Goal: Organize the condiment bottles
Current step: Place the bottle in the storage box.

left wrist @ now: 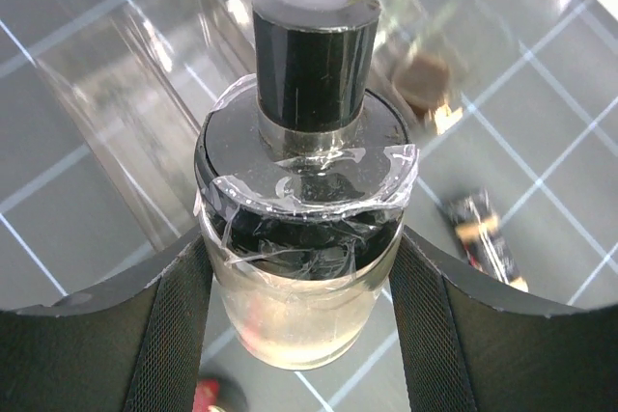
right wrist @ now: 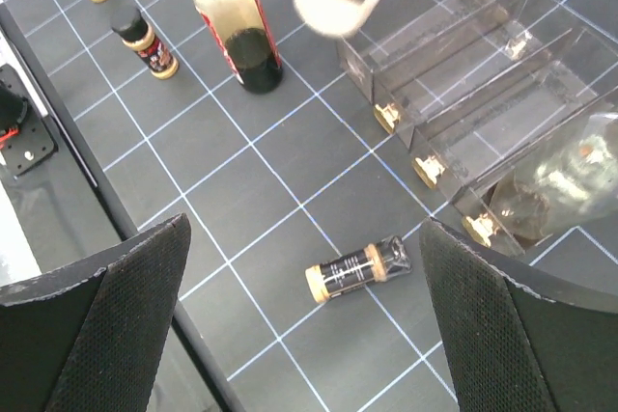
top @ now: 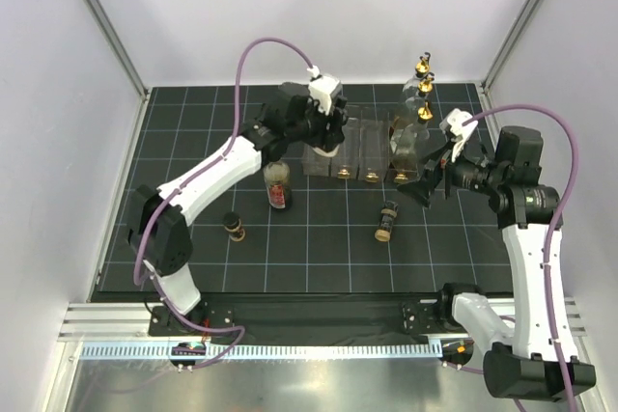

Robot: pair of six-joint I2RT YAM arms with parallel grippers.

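The condiment bottle point(left wrist: 305, 202), likely slick, fragile glass, is clamped round its body by the left gripper point(left wrist: 301, 325); the right gripper point(right wrist: 304, 238) gapes empty.

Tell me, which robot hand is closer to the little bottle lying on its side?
Right. The right gripper hangs open close by the lying bottle. The left gripper is farther away at the rack, gripping a black-capped bottle.
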